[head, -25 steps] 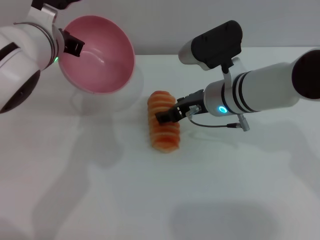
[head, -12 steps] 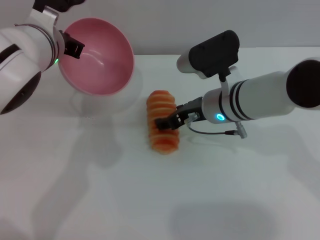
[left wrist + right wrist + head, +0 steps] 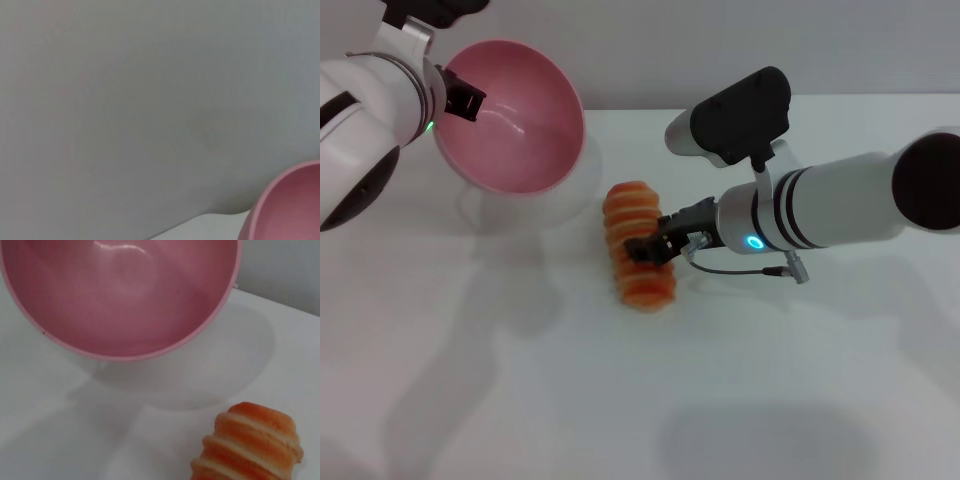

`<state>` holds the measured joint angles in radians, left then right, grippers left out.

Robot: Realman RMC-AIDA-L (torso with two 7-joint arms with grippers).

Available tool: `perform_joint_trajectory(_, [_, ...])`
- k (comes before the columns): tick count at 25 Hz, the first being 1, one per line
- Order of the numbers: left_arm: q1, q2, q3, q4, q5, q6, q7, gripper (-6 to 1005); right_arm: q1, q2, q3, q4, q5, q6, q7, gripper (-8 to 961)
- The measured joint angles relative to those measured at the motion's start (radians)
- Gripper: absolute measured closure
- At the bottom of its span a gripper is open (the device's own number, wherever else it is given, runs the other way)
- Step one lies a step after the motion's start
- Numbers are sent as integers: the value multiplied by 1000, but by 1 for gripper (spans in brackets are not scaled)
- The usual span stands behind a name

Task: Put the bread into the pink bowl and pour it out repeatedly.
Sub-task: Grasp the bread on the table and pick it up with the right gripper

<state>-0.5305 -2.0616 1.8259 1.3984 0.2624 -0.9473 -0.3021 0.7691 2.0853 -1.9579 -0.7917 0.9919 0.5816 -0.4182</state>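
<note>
My left gripper [image 3: 460,97] is shut on the rim of the pink bowl [image 3: 515,120] and holds it raised at the far left, tipped so its empty inside faces the table's middle. The bread [image 3: 628,215], golden and ridged, lies on the white table [image 3: 520,380] just right of and below the bowl. My right gripper [image 3: 645,247] reaches in from the right and sits on the bread's middle. The right wrist view looks into the empty bowl [image 3: 120,290] with one end of the bread [image 3: 250,445] close by. In the left wrist view only the bowl's edge [image 3: 290,205] shows.
A grey wall runs along the table's far edge. A thin cable hangs under my right wrist [image 3: 750,268]. Bare white tabletop stretches in front of the bread.
My right gripper has pushed a little left and lower onto the bread, and the bread has shifted slightly left with it. The bowl has stayed raised, drifting barely left.
</note>
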Motion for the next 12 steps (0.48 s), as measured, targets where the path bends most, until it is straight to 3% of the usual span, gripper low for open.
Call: perform_joint_trajectory(12, [-5,0,1,-1,-31,-4,14,895,-87,-11,16,-124,-17,3,2,487])
